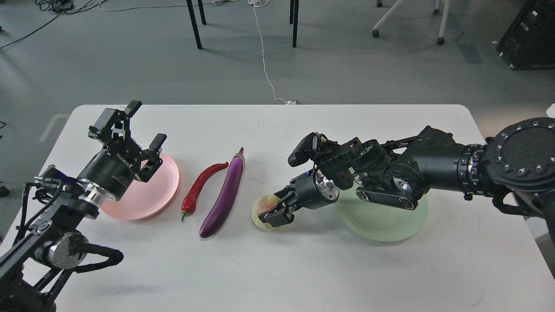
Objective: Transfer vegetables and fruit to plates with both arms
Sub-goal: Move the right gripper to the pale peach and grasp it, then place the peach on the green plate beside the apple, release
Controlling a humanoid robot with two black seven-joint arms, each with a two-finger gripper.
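Head view: our right gripper (274, 213) sits at the yellow-green fruit (265, 209), our left gripper (145, 125) hangs open over the pink plate (162, 190).

On the white table (277, 268), our right arm reaches across the green plate (386, 223), and its fingers bracket the blushed fruit just left of that plate; we cannot tell whether they press on it or whether it is lifted. Our left gripper's fingers are spread wide with nothing between them, above the pink plate's far side. Between the plates lie the red chili pepper (200, 185) and, just right of it, the purple eggplant (225, 195), side by side, not touching.
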